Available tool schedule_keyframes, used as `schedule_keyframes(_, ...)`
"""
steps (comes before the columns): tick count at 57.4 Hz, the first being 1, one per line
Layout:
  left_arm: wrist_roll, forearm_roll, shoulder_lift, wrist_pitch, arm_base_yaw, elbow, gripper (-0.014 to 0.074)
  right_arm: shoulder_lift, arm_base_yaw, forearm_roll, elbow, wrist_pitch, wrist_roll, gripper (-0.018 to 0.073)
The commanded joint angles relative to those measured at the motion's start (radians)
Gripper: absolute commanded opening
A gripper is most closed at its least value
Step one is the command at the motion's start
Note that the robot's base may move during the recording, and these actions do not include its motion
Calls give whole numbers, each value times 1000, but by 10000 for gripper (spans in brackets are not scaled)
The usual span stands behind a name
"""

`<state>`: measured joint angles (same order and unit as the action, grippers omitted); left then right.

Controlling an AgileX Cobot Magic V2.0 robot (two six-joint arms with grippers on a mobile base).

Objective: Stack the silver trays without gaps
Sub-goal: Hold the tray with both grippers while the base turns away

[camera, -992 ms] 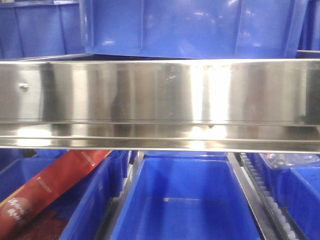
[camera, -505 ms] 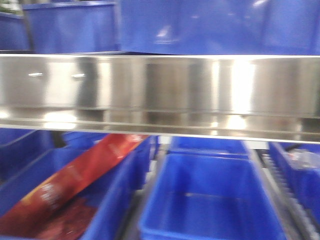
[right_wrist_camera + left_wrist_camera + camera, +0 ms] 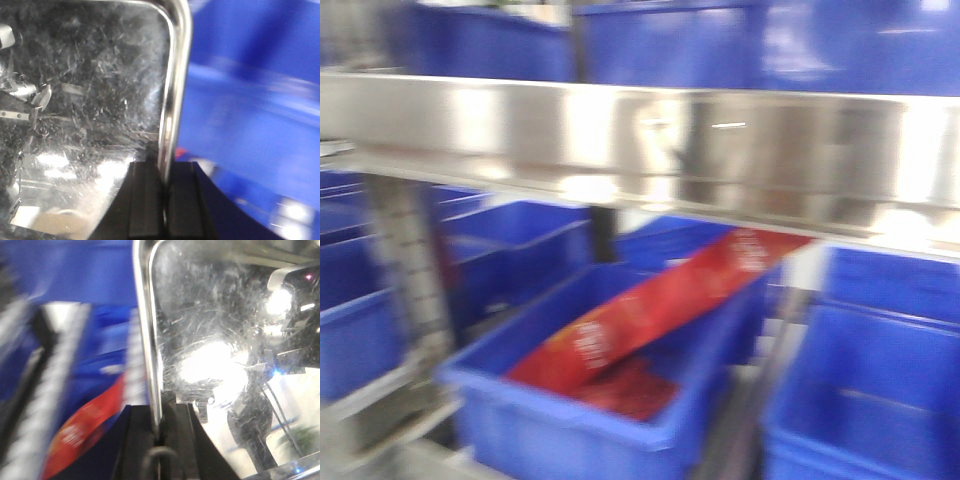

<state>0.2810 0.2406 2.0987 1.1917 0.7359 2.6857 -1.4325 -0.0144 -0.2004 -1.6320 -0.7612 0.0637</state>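
Note:
One silver tray shows in both wrist views, with a scratched mirror-like face and a thin rounded rim. My left gripper (image 3: 159, 426) is shut on the tray's rim (image 3: 148, 340), with the tray face (image 3: 210, 325) to its right. My right gripper (image 3: 165, 187) is shut on the opposite rim (image 3: 173, 100), with the tray face (image 3: 85, 100) to its left. No other tray is visible. I cannot pick out a tray or the grippers in the blurred front view.
A long wide steel rail (image 3: 650, 140) crosses the front view, sloping down to the right. Blue bins (image 3: 670, 45) stand above it. Below it, a blue bin (image 3: 570, 425) holds a red packet (image 3: 660, 300), with another bin (image 3: 860, 400) to the right. A roller track (image 3: 405, 270) runs at the left.
The front view has swung. The rail, bins and red packet have slid to the right in the picture, more bins show at the left, and the picture is blurred by motion.

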Motion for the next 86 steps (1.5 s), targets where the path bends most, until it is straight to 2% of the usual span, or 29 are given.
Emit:
schedule_keyframes(1,-9,-6,-20,-33,6,11,-19,16,5,-5,-14,56,14,-81)
schedule_keyframes(86,-9,-6,-20,-33,6,11,-19,16,5,-5,-14,56,14,-81)
